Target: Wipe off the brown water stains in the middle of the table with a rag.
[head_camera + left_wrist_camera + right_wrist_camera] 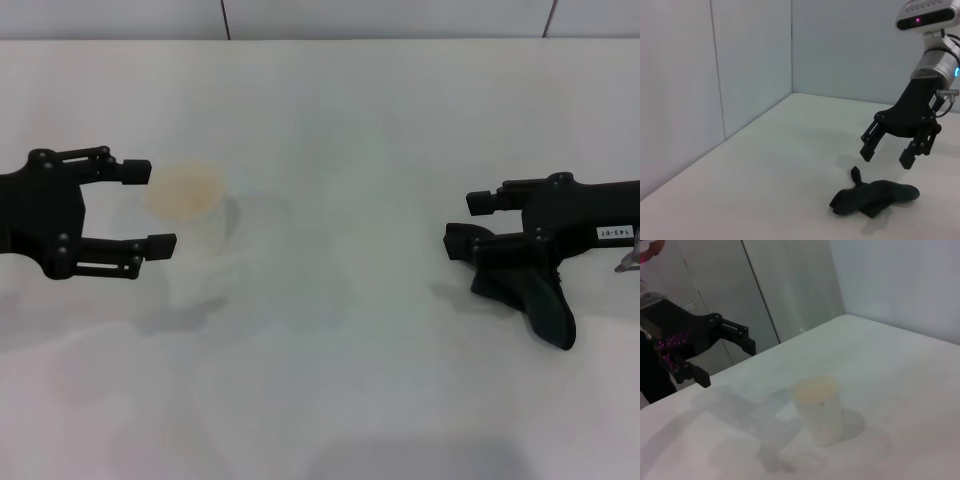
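The dark rag (535, 295) lies crumpled on the white table (340, 400) at the right. My right gripper (466, 222) is open and empty. In the left wrist view it (886, 157) hangs just above the rag (875, 196), not touching it. My left gripper (148, 207) is open and empty at the left, its fingers above and just short of a white cup. It also shows in the right wrist view (724, 362). No brown water stain shows on the tabletop in any view.
A white cup (192, 215) of tan liquid stands upright left of the middle, right in front of the left gripper; it also shows in the right wrist view (819, 410). Pale walls border the table's far edge (320, 38).
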